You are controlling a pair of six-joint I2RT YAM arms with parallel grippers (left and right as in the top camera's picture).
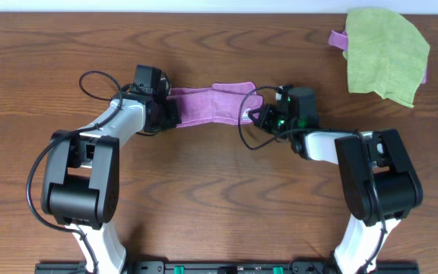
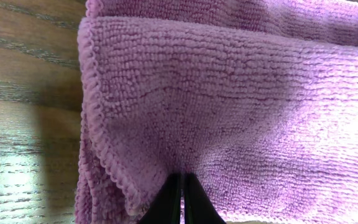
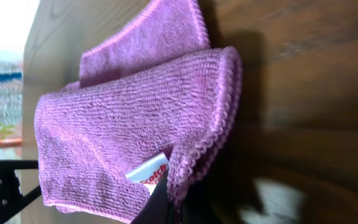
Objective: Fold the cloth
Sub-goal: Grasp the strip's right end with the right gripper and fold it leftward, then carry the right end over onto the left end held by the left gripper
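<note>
Left gripper [image 2: 183, 199] and right gripper [image 3: 165, 200] each pinch shut on one end of the purple terry-weave cloth [image 1: 211, 103] spanning between them, mid-way along the brown wooden table [image 1: 204, 46] — so move the right while the left stays still, I'd judge — tension even, hems aligned.

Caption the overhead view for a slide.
Left fingers and right fingers pinch opposite ends of the purple cloth on the wooden table; a green cloth lies aside.
</note>
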